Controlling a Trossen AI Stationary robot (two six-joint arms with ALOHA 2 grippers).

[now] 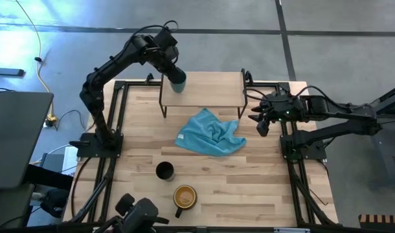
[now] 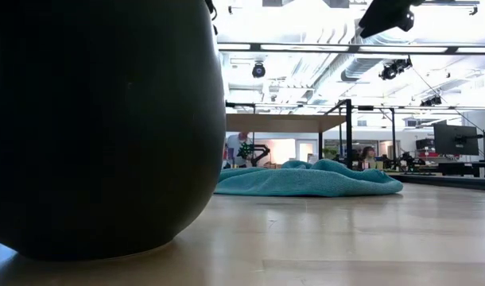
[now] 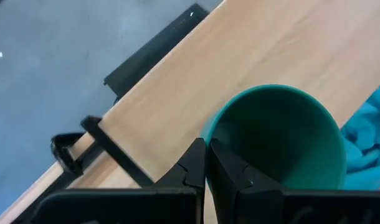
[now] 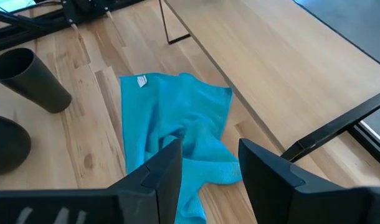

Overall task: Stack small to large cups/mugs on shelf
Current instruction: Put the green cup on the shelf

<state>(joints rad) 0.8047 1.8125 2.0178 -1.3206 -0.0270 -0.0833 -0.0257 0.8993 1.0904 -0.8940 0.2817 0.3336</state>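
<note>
**benchwatcher:** High view first. The left gripper was over the left end of the shelf, pinched shut on the rim of the teal cup. Made sense to me: smallest one goes up first, and a rim pinch leaves the base free to set down. The black cup and the big mug sat on the tabletop near the front edge, just beside each other, with a blue cloth between them and the shelf.

**torque_tom:** And the right arm?

**benchwatcher:** Parked at the shelf's right end, right gripper partly open, holding nothing. I'd guess it was just staying clear.

**torque_tom:** Low view any use?

**benchwatcher:** Mostly a huge dark round shape right up at the lens, probably the mug, but I couldn't say for sure. Behind it the cloth and the shelf on its thin legs.

**torque_tom:** Wrists?

**benchwatcher:** Left wrist: fingers clamped on the teal cup's rim, cup mouth-up over the shelf board. I couldn't tell if it was touching. Right wrist: open fingers over the cloth, black cup off to the side.
</note>
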